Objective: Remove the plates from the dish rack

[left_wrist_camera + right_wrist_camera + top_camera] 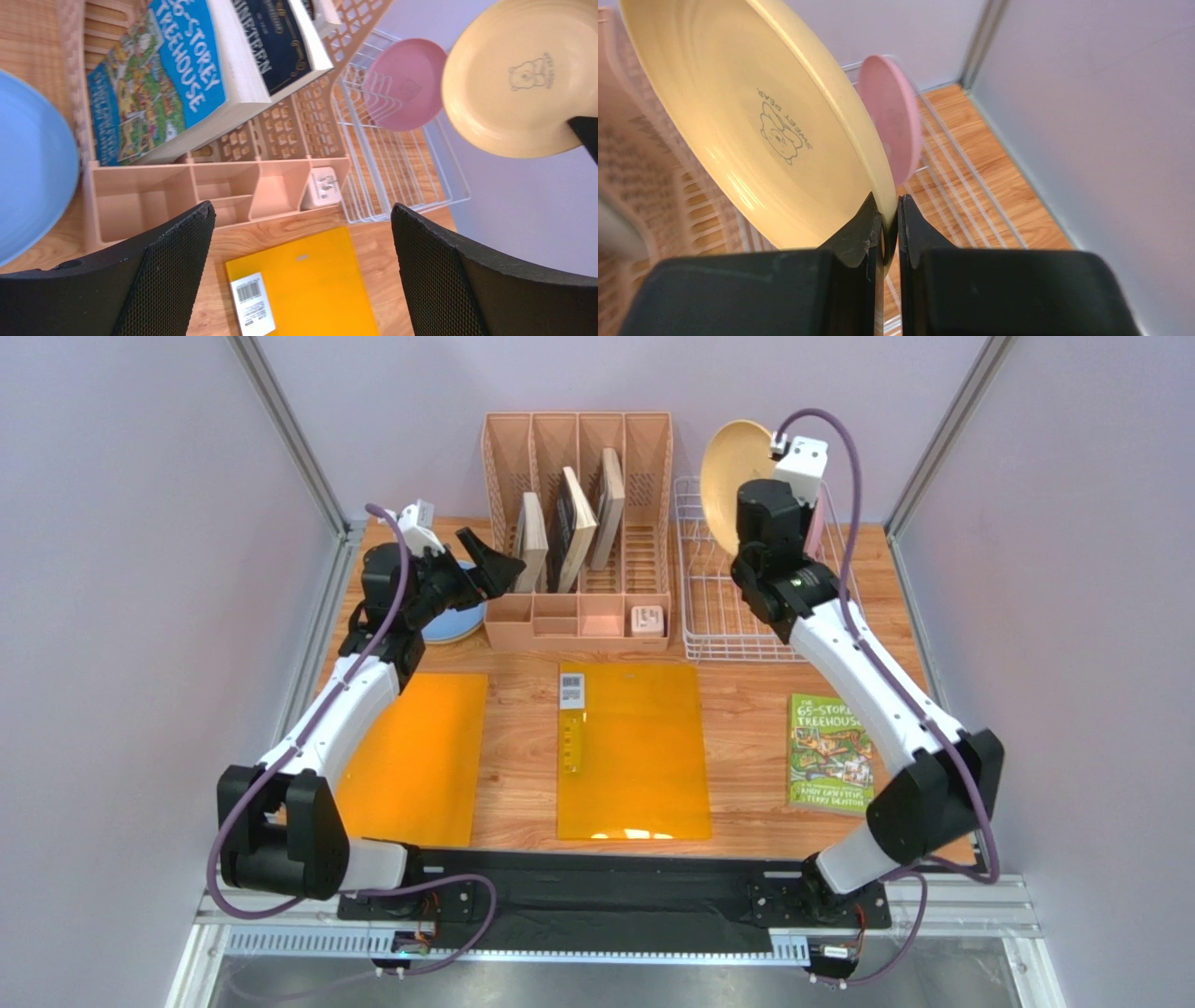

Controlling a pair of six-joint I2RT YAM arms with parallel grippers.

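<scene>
My right gripper [765, 483] [891, 210] is shut on the rim of the pale yellow plate [732, 469] [759, 126] [512, 77] and holds it on edge above the white wire dish rack [758, 609] [393, 175] [962, 175]. A pink plate [892, 119] [407, 84] stands upright in the rack just behind it. A light blue plate [456, 623] [28, 175] lies flat on the table left of the organizer. My left gripper [477, 571] [302, 210] hovers over it, open, with nothing between its fingers.
A pink-beige slotted organizer [575, 532] holding books stands between the blue plate and the rack, with a small white block [645, 620] in its front tray. Two orange folders [631, 749] [421, 756] and a green book [831, 752] lie on the wooden table.
</scene>
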